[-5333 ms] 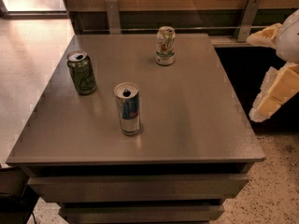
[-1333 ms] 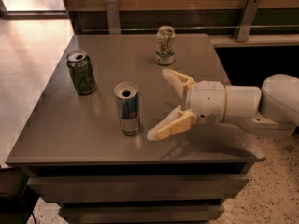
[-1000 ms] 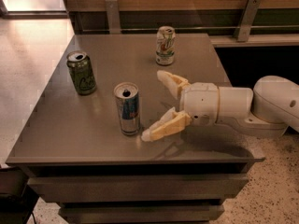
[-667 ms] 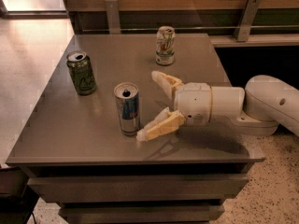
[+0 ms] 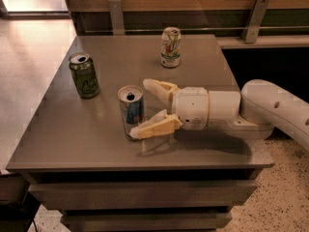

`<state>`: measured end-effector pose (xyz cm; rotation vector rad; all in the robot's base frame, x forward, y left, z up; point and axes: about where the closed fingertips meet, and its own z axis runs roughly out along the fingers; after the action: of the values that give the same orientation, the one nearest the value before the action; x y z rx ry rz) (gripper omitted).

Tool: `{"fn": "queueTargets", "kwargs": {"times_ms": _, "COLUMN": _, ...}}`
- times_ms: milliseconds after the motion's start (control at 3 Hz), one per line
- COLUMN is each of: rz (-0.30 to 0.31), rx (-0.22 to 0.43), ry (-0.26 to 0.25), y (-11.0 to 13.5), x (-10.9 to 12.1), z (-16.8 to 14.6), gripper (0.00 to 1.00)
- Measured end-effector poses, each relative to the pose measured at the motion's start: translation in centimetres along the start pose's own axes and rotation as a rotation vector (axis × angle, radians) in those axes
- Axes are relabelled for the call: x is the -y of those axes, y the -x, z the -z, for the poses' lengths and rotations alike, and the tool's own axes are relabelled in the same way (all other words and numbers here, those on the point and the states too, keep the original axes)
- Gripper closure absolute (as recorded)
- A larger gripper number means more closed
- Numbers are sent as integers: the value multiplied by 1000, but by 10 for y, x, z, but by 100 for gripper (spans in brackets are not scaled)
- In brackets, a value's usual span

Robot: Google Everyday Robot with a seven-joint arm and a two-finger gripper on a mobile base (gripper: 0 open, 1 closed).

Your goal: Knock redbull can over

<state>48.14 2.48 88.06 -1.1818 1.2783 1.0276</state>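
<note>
Here, redbull can upright just beside tips of wide-spread tool.

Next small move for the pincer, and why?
Probably close the pincer around the redbull can. The can stands upright right at the spread fingertips, so closing them should grip it.

Gripper mid-frame, fingers spread around the right side of the redbull can. Left of that can the table is bare to its edge. Dark green can stands upper left, white can top centre, both well apart.
</note>
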Motion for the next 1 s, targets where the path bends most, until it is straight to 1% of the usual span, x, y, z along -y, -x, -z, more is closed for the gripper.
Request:
{"fn": "queueTargets", "kwargs": {"times_ms": 333, "rz": 1, "rx": 2, "ry": 4, "y": 0, "x": -1, "z": -2, "gripper": 41}}
{"fn": "queueTargets", "kwargs": {"times_ms": 1000, "rz": 4, "rx": 2, "ry": 12, "y": 2, "x": -3, "z": -6, "gripper": 87}}
